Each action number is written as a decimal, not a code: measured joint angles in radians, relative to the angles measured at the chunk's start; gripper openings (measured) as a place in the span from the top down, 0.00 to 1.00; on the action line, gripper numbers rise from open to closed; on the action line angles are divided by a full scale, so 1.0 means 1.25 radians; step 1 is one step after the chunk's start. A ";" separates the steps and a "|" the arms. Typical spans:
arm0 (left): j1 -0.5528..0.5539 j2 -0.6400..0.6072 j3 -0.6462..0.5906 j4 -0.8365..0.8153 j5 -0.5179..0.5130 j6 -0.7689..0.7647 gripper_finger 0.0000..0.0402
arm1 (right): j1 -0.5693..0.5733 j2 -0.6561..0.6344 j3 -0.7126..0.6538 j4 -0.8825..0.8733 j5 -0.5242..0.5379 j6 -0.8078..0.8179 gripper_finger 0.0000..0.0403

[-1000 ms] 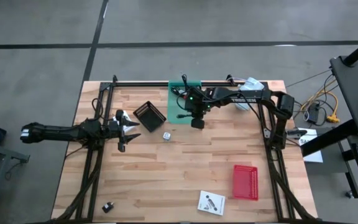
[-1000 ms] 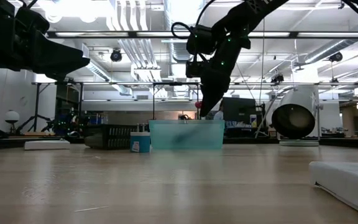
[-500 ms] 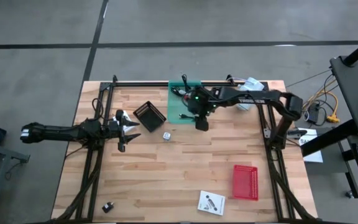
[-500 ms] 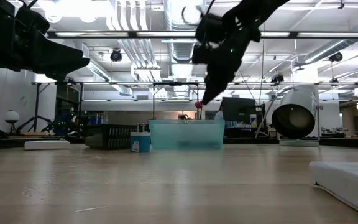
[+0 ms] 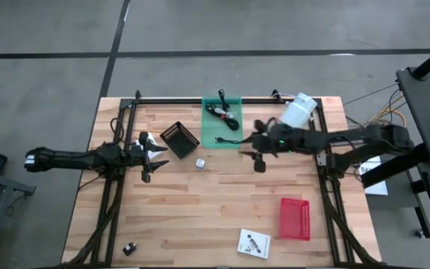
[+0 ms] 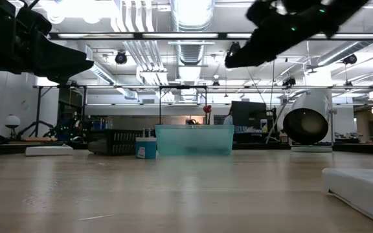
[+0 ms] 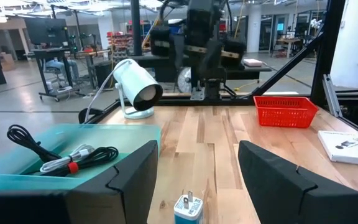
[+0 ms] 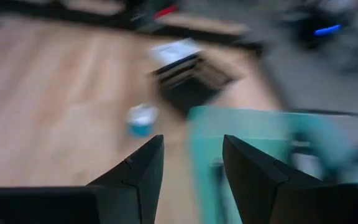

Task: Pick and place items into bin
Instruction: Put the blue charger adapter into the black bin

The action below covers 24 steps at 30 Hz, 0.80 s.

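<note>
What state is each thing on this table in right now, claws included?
Green bin: upright, holding a coiled black cable.
Small black basket: upright, looks empty.
Red basket: upright, looks empty.
White cube: resting on the table, untouched.
Flat white packet: lying flat.
Left claw: open, empty.
Right claw: open, empty, beside the bin.

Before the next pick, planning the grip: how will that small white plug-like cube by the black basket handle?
The small white cube with metal prongs looks rigid and probably light. Standing upright on the wooden table, it may tip if nudged.
</note>
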 joint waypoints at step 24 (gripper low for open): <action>0.000 -0.001 0.000 0.000 0.000 0.000 0.48 | 0.034 -0.427 -0.451 0.449 0.093 -0.049 0.64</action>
